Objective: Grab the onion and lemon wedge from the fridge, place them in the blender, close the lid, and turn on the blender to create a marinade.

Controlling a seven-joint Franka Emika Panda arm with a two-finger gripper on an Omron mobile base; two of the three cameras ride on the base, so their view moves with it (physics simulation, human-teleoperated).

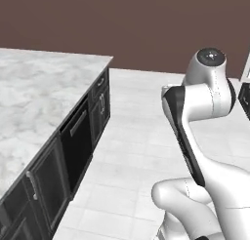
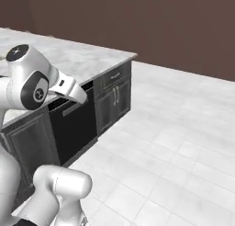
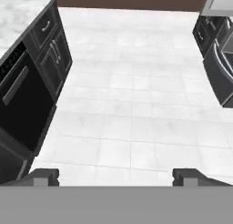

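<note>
While the white arm [image 1: 205, 112] rises folded above its base, the claw [image 3: 116, 175] looks down over a pale tiled floor [image 3: 136, 104] with its two dark fingertips [image 3: 43, 175] standing wide apart and nothing between them. To the arm's left runs a marble-topped bench [image 1: 34, 97] on dark cabinets [image 1: 100, 105], with a black appliance front [image 1: 75, 139] and its bar handle set among the doors; the right base view has the same bench [image 2: 82, 57] and cabinets [image 2: 114, 98] behind the arm's elbow. Across the floor, at the hand view's right edge, stands another run of dark cabinets [image 3: 214, 41] under a pale top. A brown wall [image 2: 160, 23] closes the room behind. None of the pictures lets one place the fridge, the onion, the lemon wedge or the blender
</note>
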